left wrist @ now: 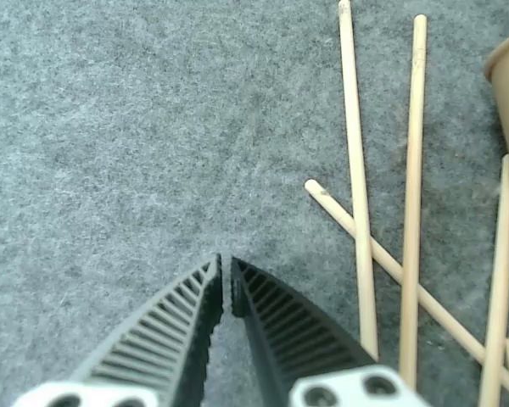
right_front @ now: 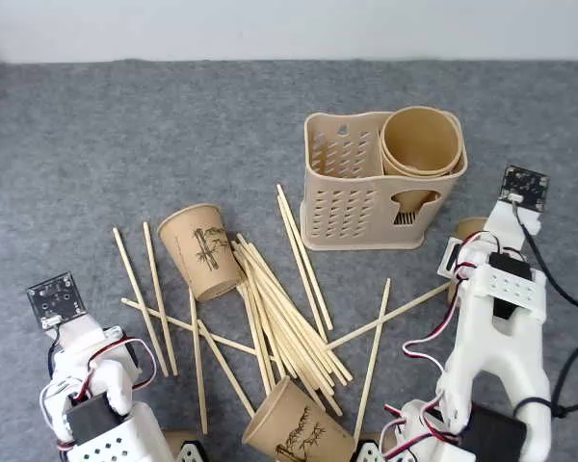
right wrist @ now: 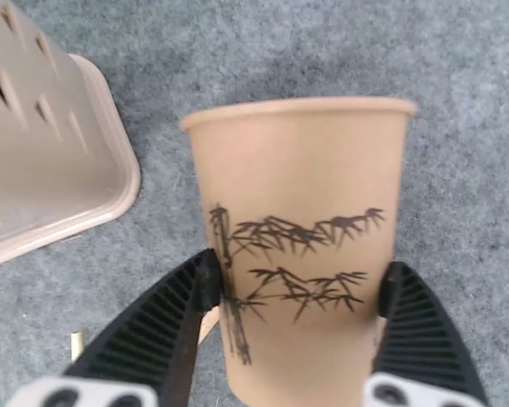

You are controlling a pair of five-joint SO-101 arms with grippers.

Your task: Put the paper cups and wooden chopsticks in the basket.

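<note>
A paper cup [right wrist: 301,170] with a bamboo print is clamped between the fingers of the right claw [right wrist: 301,273], just beside the basket [right_front: 352,207] (right of centre in the high view). Stacked cups [right_front: 421,142] are seen in the basket's right compartment. A second cup [right_front: 200,250] is left lying on the grey bench [right_front: 96,135] at centre left, and a third cup [right_front: 294,428] at the lower edge. Chopsticks [right_front: 284,308] are scattered between them. The left claw [left wrist: 226,264] is held together on nothing, over the bench at the lower left.
</note>
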